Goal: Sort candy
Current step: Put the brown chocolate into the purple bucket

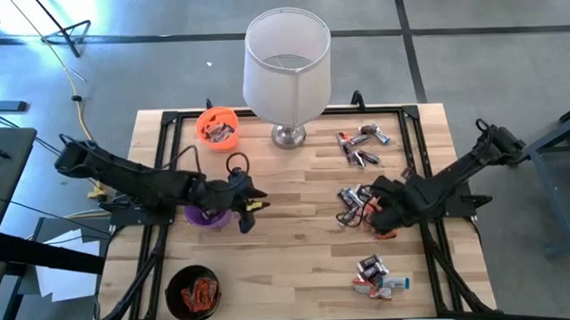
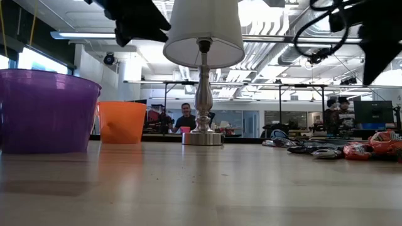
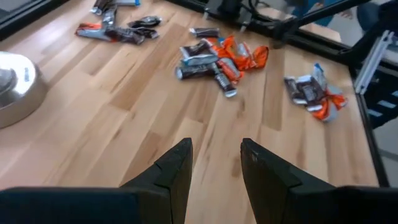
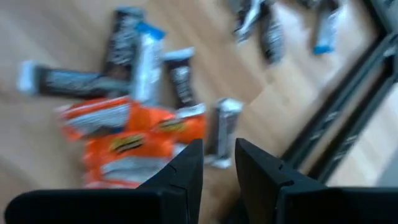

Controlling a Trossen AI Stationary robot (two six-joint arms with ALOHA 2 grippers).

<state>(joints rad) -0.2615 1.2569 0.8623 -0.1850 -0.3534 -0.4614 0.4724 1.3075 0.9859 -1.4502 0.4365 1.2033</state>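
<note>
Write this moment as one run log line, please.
left gripper: open, empty, by purple cup | right gripper: open, over candy

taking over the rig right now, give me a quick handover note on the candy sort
Left pincer: open and empty, beside the purple cup, mid-table.
Right pincer: open, nothing between its fingers, over the middle candy pile.
Candy: three loose piles on the right side, a far one, the middle one and a near one.
Done: dark-wrapped pieces sit in the orange cup and orange-red ones in the black cup.
Left: all three piles need sorting. What the purple cup holds cannot be seen.
</note>
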